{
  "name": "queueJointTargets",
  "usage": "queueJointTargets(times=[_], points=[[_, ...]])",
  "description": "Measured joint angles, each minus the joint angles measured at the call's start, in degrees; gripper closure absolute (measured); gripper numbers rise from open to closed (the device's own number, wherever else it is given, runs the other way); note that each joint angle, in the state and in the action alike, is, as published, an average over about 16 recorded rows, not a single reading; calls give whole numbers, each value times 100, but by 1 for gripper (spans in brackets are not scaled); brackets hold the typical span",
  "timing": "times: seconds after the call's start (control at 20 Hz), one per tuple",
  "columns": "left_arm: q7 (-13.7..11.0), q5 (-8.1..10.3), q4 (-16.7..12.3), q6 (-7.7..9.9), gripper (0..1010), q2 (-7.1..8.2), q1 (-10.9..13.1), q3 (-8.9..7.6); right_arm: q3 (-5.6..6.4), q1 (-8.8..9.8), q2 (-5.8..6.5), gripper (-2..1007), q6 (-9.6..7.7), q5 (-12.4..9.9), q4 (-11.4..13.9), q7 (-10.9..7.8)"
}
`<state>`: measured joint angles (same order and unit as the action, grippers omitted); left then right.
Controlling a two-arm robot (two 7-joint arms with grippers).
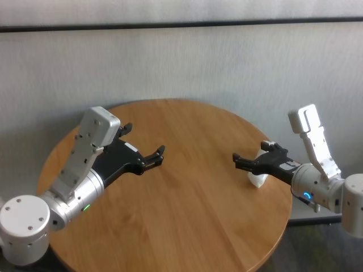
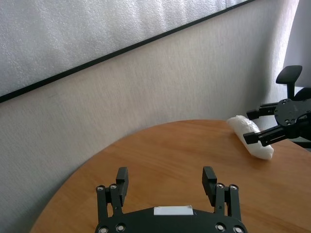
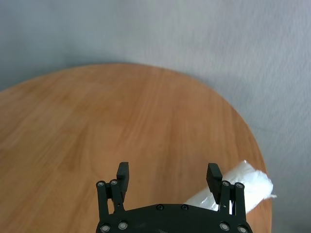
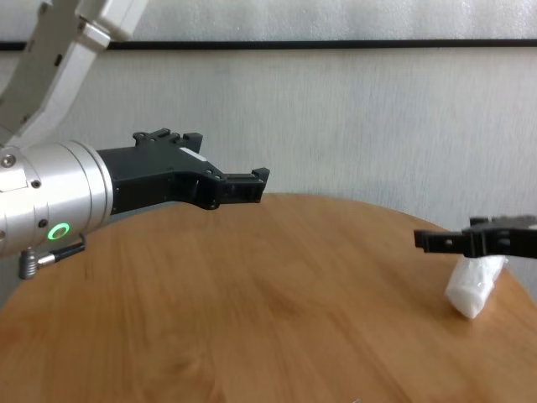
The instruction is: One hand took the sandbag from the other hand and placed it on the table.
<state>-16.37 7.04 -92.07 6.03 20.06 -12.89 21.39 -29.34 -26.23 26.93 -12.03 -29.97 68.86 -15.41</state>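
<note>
1. Left gripper (image 1: 157,156), green ring light on its silver wrist: hovering above the table (image 1: 187,226), on the table's left half, pointing toward the middle. Fingers spread wide and released, nothing between them, clear in the left wrist view (image 2: 166,180). In the chest view (image 4: 252,183) raised well off the wood, not touching it.

2. Table: round, light orange-brown wood grain, filling the middle of the head view. Bare top between the two grippers. Also seen in the left wrist view (image 2: 160,150), the right wrist view (image 3: 97,121) and the chest view (image 4: 252,319).

3. Right gripper (image 1: 241,161), blue-cyan ring light on its wrist: over the table's right side, pointing inward at the left gripper, well apart from it. Fingers parted and released, gap bare in the right wrist view (image 3: 167,174). In the chest view (image 4: 428,241) level above the top, just over the bag.

4. Sandbag (image 1: 258,177): white and lumpy, lying on the table near its right edge, directly under and slightly behind the right gripper's fingers. Not clamped: outside the finger gap in the right wrist view (image 3: 252,184), beside one finger and partly hidden by the gripper body. In the left wrist view (image 2: 250,138) resting lengthwise on the wood with the far gripper's fingertips just above it. In the chest view (image 4: 474,285) seated on the tabletop, upper end behind the right gripper.

5. Office chair (image 2: 291,80): dark, past the table's far right edge, seen only from the left wrist camera.
</note>
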Motion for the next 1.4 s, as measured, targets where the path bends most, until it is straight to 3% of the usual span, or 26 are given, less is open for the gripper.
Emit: queueJointTargets(times=[0.35, 0.65, 0.95, 1.4], points=[[0, 0, 0, 0, 9, 0, 0, 0, 11, 84, -17, 2, 477, 308, 255, -7], [0, 0, 0, 0, 9, 0, 0, 0, 11, 53, -124, 2, 754, 491, 372, -90], [0, 0, 0, 0, 9, 0, 0, 0, 7, -46, -304, 2, 859, 591, 413, -193], [0, 0, 0, 0, 9, 0, 0, 0, 25, -159, -561, 2, 868, 677, 387, -330]])
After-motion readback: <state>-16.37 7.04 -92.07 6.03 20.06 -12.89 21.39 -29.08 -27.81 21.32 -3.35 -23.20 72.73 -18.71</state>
